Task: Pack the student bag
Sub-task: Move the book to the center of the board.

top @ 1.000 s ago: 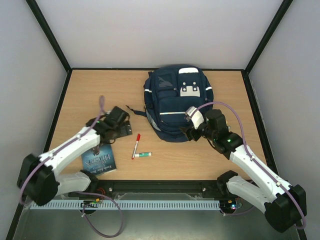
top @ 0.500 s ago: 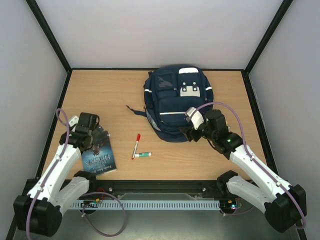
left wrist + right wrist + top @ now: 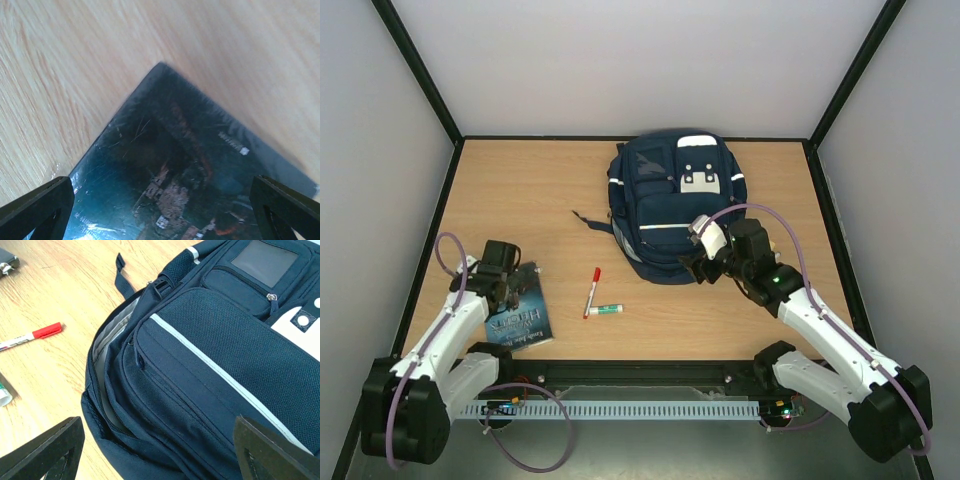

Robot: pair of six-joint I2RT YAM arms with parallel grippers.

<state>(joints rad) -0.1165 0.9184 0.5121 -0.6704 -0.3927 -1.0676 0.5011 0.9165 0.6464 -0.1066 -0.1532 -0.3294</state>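
Navy student bag [image 3: 670, 200], flat, front up.
Far middle of the table [image 3: 520, 190]; white strips and patch on top, main zip gaping along its near-left edge, pale lining showing.

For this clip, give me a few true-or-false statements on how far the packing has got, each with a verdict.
1. The left gripper is open over a corner of the book. True.
2. The book is already inside the student bag. False: it lies flat on the table, apart from the bag.
3. The red-capped marker lies on the table between the book and the bag. True.
4. The right gripper holds the marker. False: it is open and empty, at the bag's near end.
5. The bag is zipped fully shut. False: a gap shows grey lining.
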